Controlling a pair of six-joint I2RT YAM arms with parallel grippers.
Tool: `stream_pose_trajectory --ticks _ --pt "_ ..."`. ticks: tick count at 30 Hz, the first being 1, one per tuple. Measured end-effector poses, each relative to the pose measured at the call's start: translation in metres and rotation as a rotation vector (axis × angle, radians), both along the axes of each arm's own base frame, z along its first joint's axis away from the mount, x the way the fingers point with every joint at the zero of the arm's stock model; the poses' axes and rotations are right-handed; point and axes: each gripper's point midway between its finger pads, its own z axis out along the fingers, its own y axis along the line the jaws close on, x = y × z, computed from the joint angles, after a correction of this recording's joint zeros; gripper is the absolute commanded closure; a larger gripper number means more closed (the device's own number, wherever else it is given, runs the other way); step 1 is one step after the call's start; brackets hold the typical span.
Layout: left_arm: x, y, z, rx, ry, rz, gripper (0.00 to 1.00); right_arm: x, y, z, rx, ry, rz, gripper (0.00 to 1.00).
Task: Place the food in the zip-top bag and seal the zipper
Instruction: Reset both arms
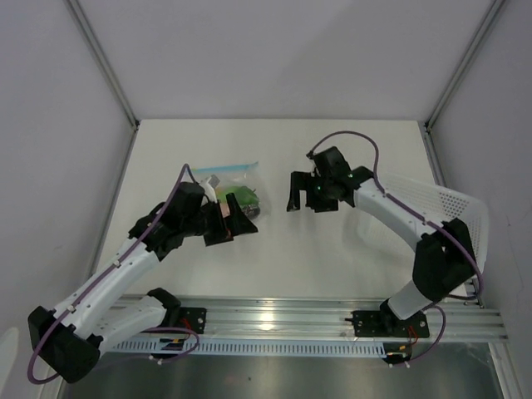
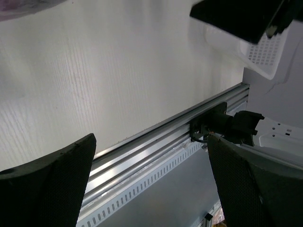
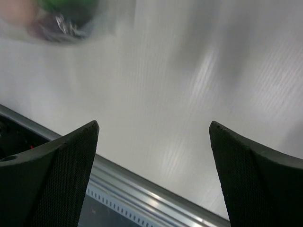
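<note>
Top external view: the bag point(image 1: 223, 184) lies flat on the surface point(image 1: 349, 158), left of centre, with its blue zipper point(image 1: 226, 169) along the far edge. Green and dark food point(image 1: 242, 199) shows through the plastic at the near right corner. I see no loose pieces elsewhere on the surface.

My left pincer point(image 1: 235, 223) sits just beside the near edge of the bag. In the left wrist view its fingers are spread with nothing between them, only bare surface and the rail point(image 2: 156, 142) beyond. My right pincer point(image 1: 306, 201) is to the right of the bag, a little apart from it. It is also spread and empty, and the right wrist view catches the bag as a blur at the upper left. The white basket point(image 1: 440, 204) stands at the far right.

Judgement: loading looks done. I cannot tell whether the zipper is pressed closed along its length, so sealing remains to be done or checked.
</note>
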Motion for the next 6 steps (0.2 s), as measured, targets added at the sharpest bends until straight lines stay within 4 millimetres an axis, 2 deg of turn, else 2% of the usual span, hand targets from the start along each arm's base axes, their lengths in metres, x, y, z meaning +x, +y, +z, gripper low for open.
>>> stream_pose_trajectory --ticks 2,6 --pt "0.002 -0.002 -0.005 -0.004 -0.003 -0.001 0.01 -0.024 -0.011 -0.004 -0.007 0.004 -0.004 0.01" --pt "0.001 -0.005 -0.021 -0.023 0.008 -0.01 0.0 -0.056 -0.032 -0.002 0.032 -0.043 -0.021 0.0"
